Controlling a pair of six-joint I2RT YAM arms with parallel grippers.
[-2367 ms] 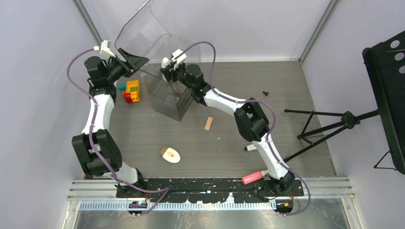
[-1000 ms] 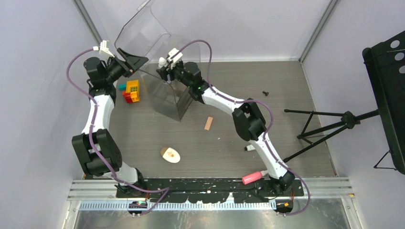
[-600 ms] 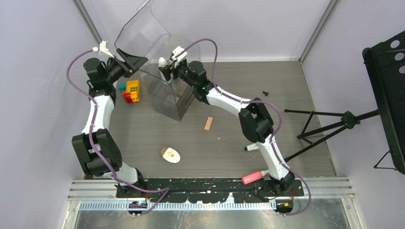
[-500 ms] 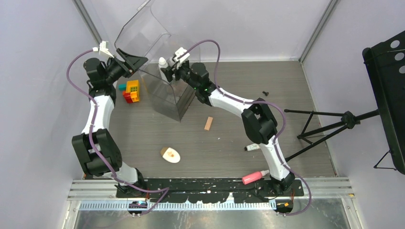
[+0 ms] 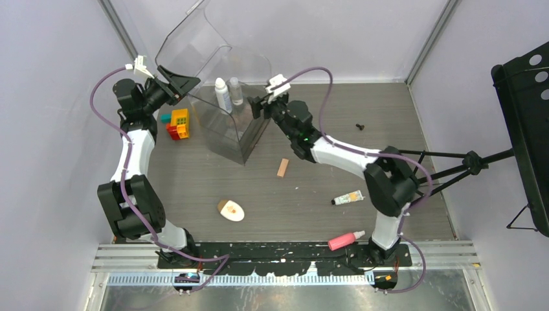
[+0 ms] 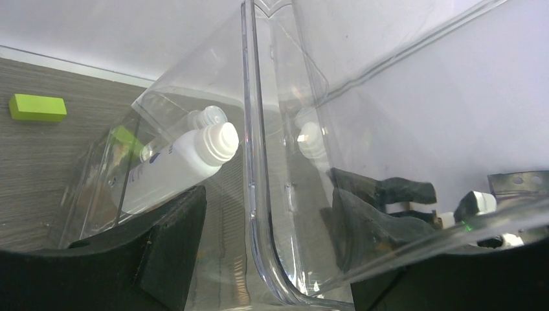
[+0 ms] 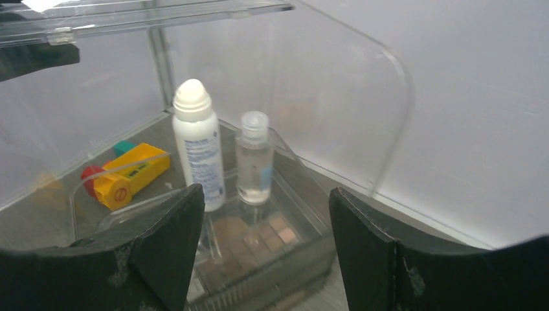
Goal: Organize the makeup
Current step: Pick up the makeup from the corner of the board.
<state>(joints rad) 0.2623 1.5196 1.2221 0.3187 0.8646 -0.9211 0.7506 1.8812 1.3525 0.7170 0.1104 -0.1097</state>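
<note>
Right tool [image 5: 257,107] withdrawn, spread | white bottle [image 5: 222,95] seemingly standing in case [image 5: 230,136]

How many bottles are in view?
3. A tall white bottle and a small clear bottle stand together inside the transparent plastic case; a pink bottle lies near the right arm's base. Others may be hidden.

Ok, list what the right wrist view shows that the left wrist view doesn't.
Only the right wrist view: the palette below the bottles, and the yellow toy brick outside the case. Only the left wrist view: a loose green block, and the lid's edge running between the open fingers of the left gripper. Both: the white bottle and the clear bottle inside the clear case.
</note>
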